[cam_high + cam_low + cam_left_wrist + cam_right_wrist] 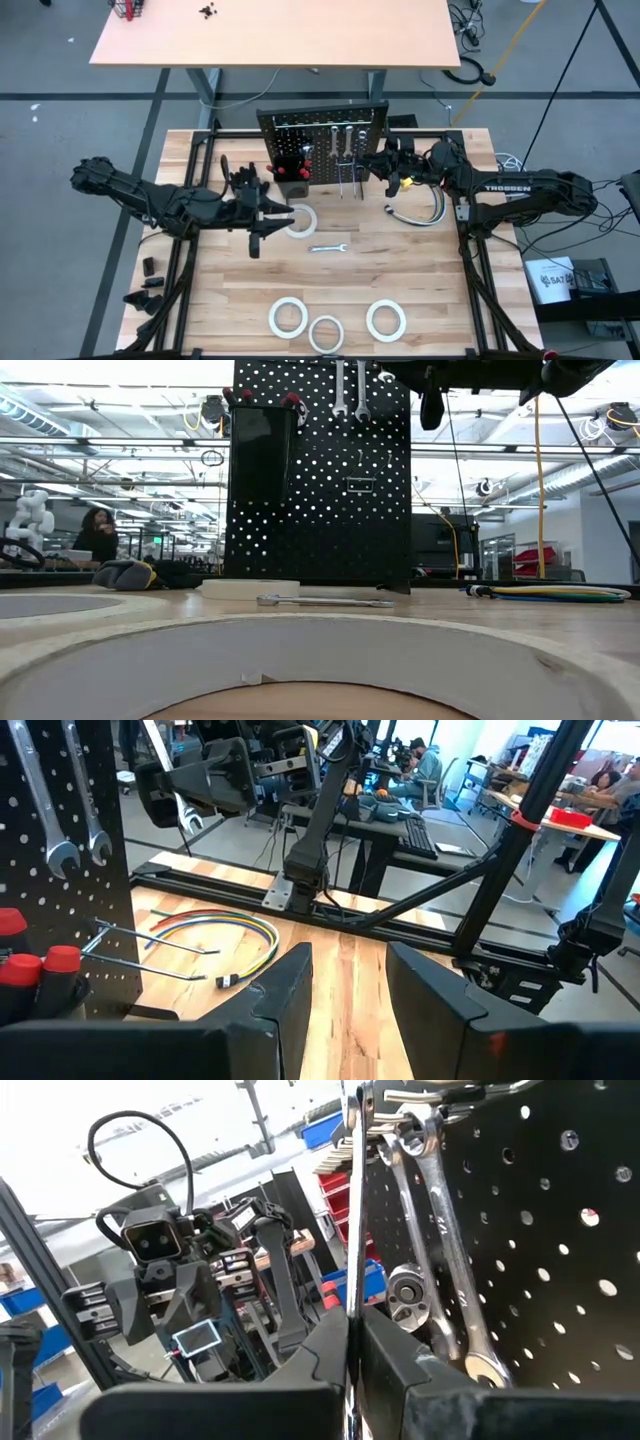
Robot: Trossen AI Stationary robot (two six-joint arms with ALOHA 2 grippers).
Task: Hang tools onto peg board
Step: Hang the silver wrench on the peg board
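Right pincer (352,1355) grips a wrench (352,1200) beside the peg board (560,1230).

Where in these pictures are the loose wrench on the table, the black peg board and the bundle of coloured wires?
wrench (327,247): high view, middle of its shaft.
peg board (330,510): low view, bare perforated panel.
coloured wires (235,930): left wrist view, curved middle of the bundle.
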